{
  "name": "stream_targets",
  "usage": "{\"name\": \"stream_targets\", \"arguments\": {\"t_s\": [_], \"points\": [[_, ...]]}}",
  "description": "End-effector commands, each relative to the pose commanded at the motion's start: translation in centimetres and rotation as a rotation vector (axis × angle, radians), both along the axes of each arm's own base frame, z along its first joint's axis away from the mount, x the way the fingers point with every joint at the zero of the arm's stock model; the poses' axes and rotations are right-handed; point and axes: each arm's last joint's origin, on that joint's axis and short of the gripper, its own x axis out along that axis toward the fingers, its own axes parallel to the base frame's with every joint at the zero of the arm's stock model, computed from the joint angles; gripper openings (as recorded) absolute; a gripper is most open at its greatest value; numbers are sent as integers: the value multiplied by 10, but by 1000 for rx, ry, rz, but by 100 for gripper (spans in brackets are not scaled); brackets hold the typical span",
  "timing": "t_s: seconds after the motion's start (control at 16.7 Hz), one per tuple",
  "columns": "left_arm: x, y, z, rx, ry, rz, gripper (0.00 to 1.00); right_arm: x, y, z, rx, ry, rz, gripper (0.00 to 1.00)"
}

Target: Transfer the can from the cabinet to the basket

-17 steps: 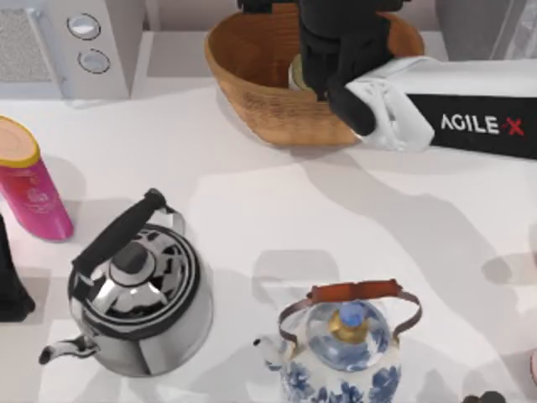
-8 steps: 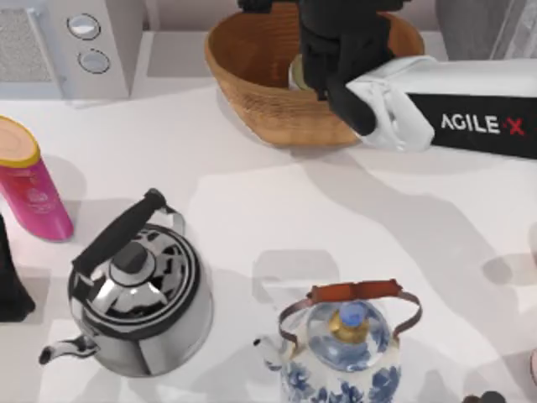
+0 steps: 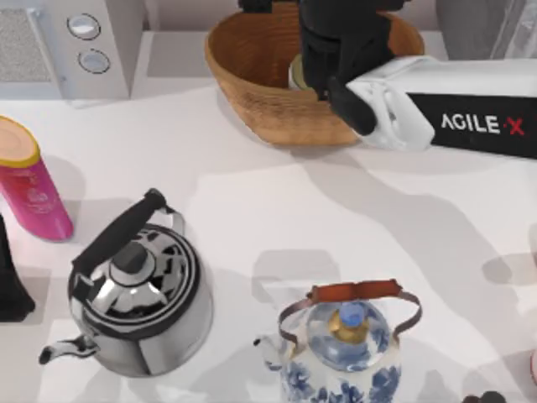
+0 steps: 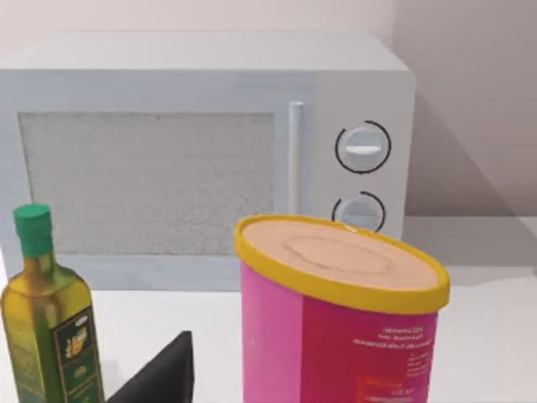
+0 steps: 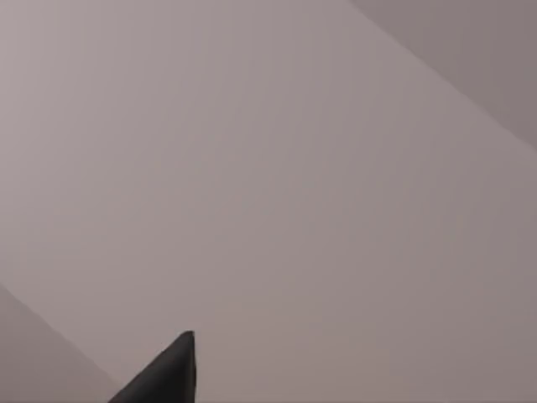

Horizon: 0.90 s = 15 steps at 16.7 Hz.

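Inside the large woven tan wicker basket [image 3: 260, 75], at the bench's [image 3: 277, 218] far edge, sits the small can w/ pale yellow-green top [image 3: 295, 74], mostly hidden under the right tool [image 3: 323, 71]. Can't tell whether that tool is open or gripping. Left arm [image 3: 10, 277] parked at left edge, near pink tube w/ yellow cap [image 3: 25, 180]; its tool's opening can't be told either.

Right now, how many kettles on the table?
2. The black-and-chrome kettle sits near the table's front left; the blue-and-white porcelain kettle stands at front centre, partly cut off by the frame edge. More could lie outside the frame.
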Motion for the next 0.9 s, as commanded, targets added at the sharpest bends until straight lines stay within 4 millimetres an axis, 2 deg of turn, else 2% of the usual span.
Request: {"name": "stream_targets", "arguments": {"t_s": [0.24,0.42,0.66,0.9], "points": [[0,0,0,0,0,0,100,-1,-1,1,-1,1,2,100],[0,0,0,0,0,0,100,-7,-17,14,-5,6,5,100],[0,0,0,0,0,0,100,-32,-64,51,-7,5,4,100],[0,0,0,0,0,0,100,-83,-129,88,-7,1,0,100]]}}
